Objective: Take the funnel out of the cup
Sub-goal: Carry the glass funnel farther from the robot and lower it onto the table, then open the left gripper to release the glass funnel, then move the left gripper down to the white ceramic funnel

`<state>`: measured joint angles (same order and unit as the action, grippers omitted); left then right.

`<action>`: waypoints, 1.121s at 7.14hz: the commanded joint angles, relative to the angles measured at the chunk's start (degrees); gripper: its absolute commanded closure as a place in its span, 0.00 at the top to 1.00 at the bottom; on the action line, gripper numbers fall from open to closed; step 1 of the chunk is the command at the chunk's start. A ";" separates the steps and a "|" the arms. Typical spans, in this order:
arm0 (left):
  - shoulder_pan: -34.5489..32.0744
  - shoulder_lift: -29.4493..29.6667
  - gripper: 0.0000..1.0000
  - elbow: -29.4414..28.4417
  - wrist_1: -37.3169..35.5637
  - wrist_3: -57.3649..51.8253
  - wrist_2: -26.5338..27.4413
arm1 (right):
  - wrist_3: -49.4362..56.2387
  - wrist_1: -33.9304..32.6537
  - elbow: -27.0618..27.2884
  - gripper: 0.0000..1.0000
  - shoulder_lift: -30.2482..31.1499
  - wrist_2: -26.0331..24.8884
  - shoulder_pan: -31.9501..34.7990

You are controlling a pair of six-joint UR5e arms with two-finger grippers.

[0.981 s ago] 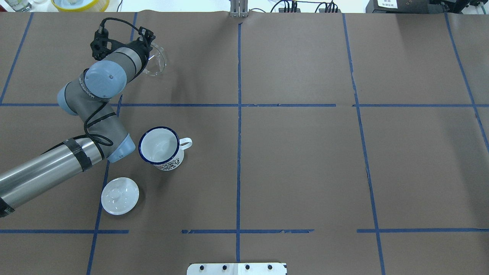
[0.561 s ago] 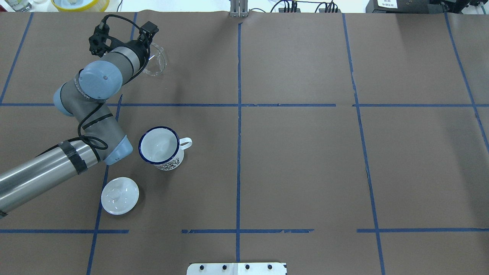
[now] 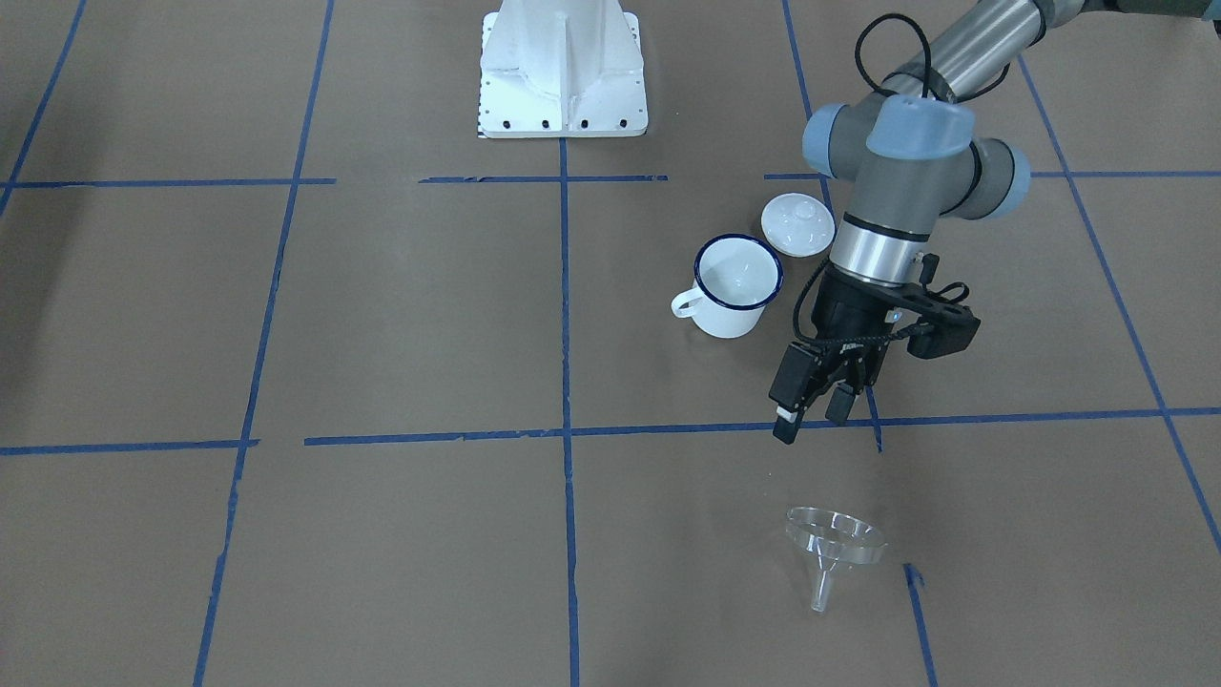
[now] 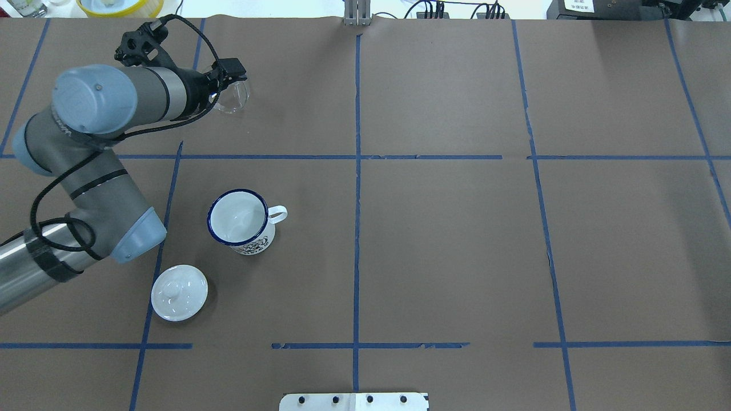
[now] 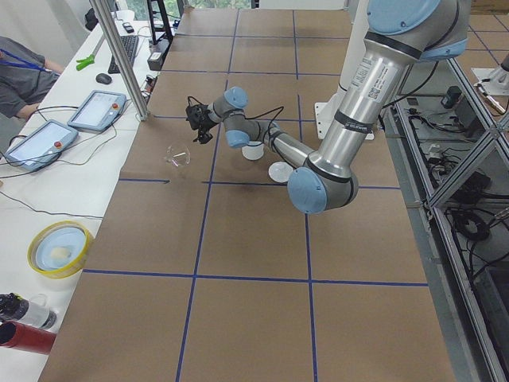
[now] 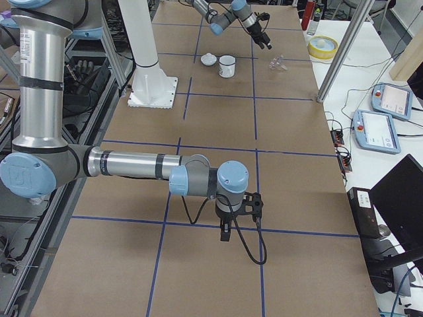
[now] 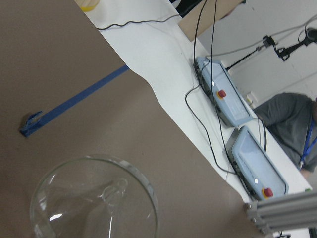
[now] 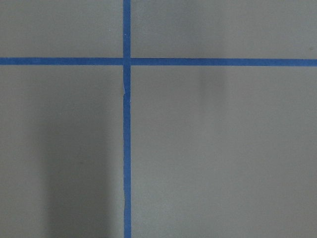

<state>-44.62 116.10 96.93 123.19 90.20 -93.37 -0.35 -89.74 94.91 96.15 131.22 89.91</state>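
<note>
The clear funnel [image 3: 835, 542] lies on its side on the brown table, spout pointing away from the robot; it also shows in the overhead view [image 4: 233, 97] and fills the bottom of the left wrist view [image 7: 94, 198]. The white cup [image 4: 240, 220] with a dark blue rim stands upright and empty, handle to its right; it also shows in the front view [image 3: 736, 281]. My left gripper [image 3: 811, 425] is open and empty, raised above the table between cup and funnel, apart from both. My right gripper [image 6: 226, 231] shows only in the exterior right view, open and empty.
A white knobbed lid [image 4: 179, 292] lies near the cup on the robot's side. The robot's white base plate [image 4: 354, 401] is at the near edge. A yellow bowl [image 4: 120, 5] and operator tablets [image 7: 233, 99] sit beyond the table's far edge.
My left arm has lifted and drawn back from the funnel. The funnel stays where it lay on the table. The cup and lid have not moved.
</note>
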 commanded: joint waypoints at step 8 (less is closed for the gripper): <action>15.32 -25.80 1.00 30.79 -24.47 -14.28 -14.83 | 0.00 0.00 -0.07 1.00 0.00 0.00 0.00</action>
<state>-33.78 95.54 128.85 92.39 73.88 -108.50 -0.35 -89.73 94.88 96.15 131.22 89.91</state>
